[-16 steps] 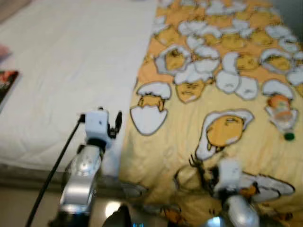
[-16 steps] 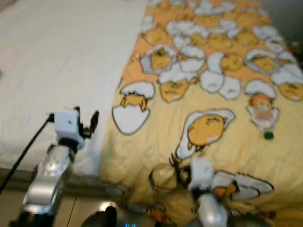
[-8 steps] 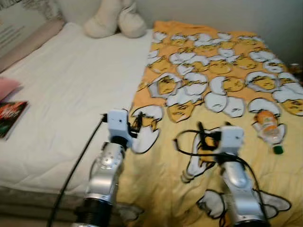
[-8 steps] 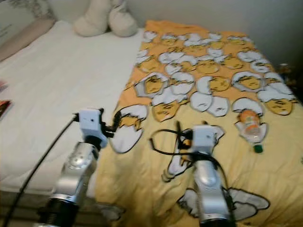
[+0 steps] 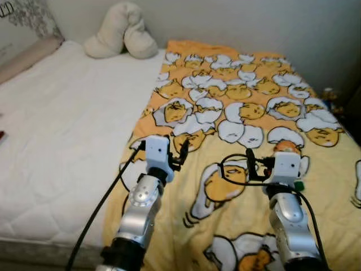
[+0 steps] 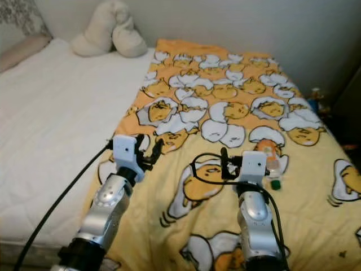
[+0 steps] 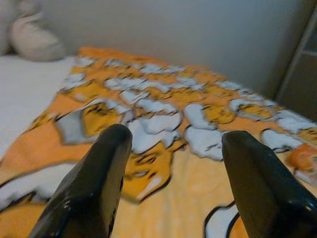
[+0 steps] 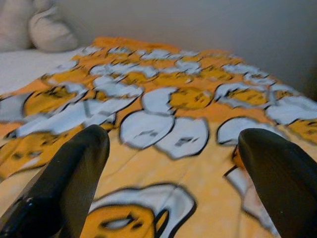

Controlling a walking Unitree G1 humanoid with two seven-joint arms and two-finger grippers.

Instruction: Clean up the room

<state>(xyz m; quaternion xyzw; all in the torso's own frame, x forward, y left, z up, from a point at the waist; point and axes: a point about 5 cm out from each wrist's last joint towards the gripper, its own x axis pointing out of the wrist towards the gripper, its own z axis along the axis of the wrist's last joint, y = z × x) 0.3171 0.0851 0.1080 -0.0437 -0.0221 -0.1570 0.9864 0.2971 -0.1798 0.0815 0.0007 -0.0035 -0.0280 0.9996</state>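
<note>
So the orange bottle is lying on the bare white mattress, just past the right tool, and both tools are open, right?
Not quite. The orange bottle lies on the yellow egg-print blanket, not the white mattress, as the right eye view shows. The rest holds: it sits just past the right tool, and the left tool is open too.

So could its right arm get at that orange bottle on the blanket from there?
Probably yes: the bottle lies just beyond the right gripper, slightly to its right, nothing between them, and the fingers are spread open.
</note>
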